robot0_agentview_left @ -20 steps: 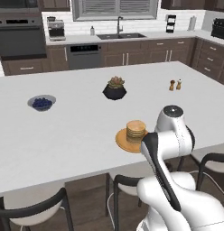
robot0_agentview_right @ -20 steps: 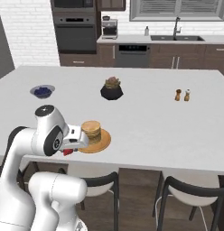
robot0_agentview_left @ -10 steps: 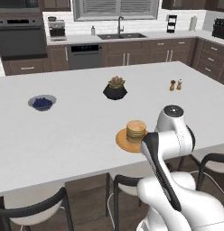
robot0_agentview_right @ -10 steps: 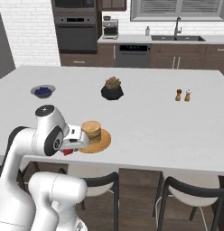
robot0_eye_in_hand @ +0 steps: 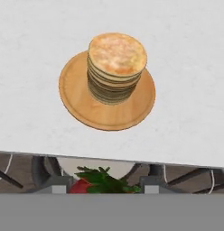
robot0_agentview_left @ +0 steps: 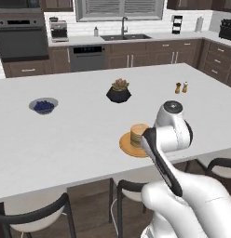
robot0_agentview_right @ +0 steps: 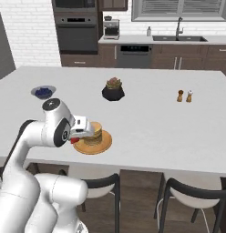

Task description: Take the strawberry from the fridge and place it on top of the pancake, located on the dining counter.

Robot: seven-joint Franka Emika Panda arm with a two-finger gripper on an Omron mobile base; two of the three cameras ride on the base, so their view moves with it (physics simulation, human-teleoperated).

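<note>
Holding the strawberry (robot0_eye_in_hand: pixel 89 184), gripper (robot0_agentview_right: pixel 74 135) closed on it at the counter's (robot0_agentview_right: pixel 146 123) near edge | just left of the pancake (robot0_agentview_right: pixel 93 131) stack; plate (robot0_agentview_right: pixel 104 144) beneath | salt and pepper shakers (robot0_agentview_right: pixel 184 95) far right

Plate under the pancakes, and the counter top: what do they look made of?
Plate: looks like wood, matte orange-brown with faint grain streaks and a slightly raised rim; could be a wood-look print. Counter: smooth pale stone or laminate, white with faint grey mottling, low sheen. Both are rendered, so this rests on looks alone.
</note>
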